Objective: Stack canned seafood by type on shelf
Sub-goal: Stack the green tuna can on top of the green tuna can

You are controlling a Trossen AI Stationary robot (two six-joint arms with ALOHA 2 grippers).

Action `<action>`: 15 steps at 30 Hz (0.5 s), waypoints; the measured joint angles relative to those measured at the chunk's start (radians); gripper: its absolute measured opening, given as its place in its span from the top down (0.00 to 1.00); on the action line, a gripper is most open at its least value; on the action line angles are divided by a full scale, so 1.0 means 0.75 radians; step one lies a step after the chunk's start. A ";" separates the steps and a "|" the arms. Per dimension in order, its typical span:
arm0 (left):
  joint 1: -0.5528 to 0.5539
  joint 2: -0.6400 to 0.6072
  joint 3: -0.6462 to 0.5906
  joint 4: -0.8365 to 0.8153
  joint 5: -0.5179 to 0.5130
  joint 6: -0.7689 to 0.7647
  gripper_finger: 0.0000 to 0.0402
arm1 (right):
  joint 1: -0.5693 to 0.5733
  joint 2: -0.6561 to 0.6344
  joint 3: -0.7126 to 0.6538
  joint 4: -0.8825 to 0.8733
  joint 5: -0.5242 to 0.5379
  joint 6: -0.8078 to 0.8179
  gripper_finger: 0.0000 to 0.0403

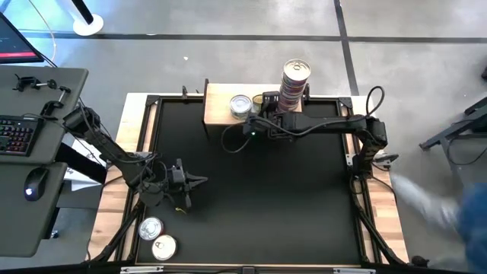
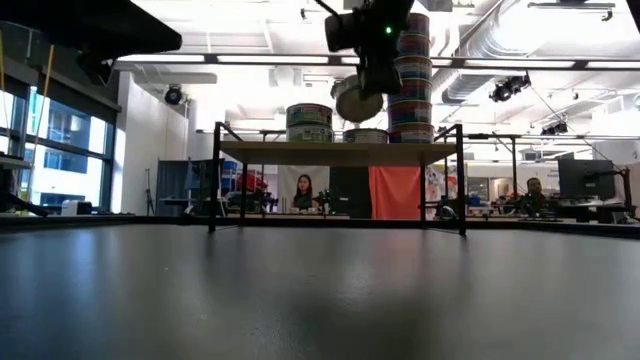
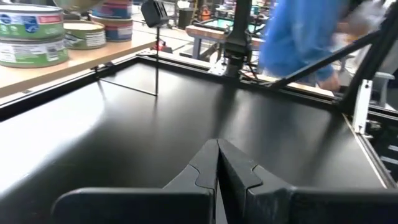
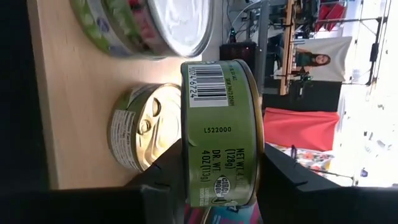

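The shelf point(image 1: 221, 103) stands at the table's far edge on thin dark legs point(image 2: 213, 180). On its pale wood top sit a tall stack of tins point(image 1: 295, 82), a short stack point(image 2: 309, 122) and a single gold-topped tin point(image 4: 146, 127). My right gripper point(image 4: 221, 168) is over the shelf, shut on a green-labelled tin point(image 4: 221, 124) just above that gold-topped tin. My left gripper point(image 3: 217, 168) is shut and hovers low over the black table's left half point(image 1: 199, 181), touching nothing. Two more tins point(image 1: 151, 228) point(image 1: 163, 246) lie at the near left corner. My right gripper pinches the green-labelled tin between its two fingers point(image 4: 163, 174), one on each flat face, with the label wall point(image 4: 217, 155) facing the wrist camera. The fingers reach in roughly level from the shelf's near side. The tin is lifted clear of the shelf and looks tilted in the low view point(image 2: 357, 98).
The shelf top left of the short stack is bare wood point(image 1: 217, 106). A desk with keyboard and mouse point(image 1: 30, 129) stands left of the table. A person in blue point(image 3: 298, 37) moves beside the table's right side. The black tabletop point(image 1: 259, 198) spreads between the arms.
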 joint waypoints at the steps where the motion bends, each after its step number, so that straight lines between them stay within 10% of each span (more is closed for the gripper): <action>1: 0.001 0.000 0.000 -0.002 -0.010 0.000 1.00 | -0.004 0.000 -0.014 0.023 0.001 -0.024 0.71; 15: 0.002 0.000 0.000 -0.035 -0.066 -0.001 1.00 | -0.106 0.000 -0.041 0.076 -0.054 -0.111 0.71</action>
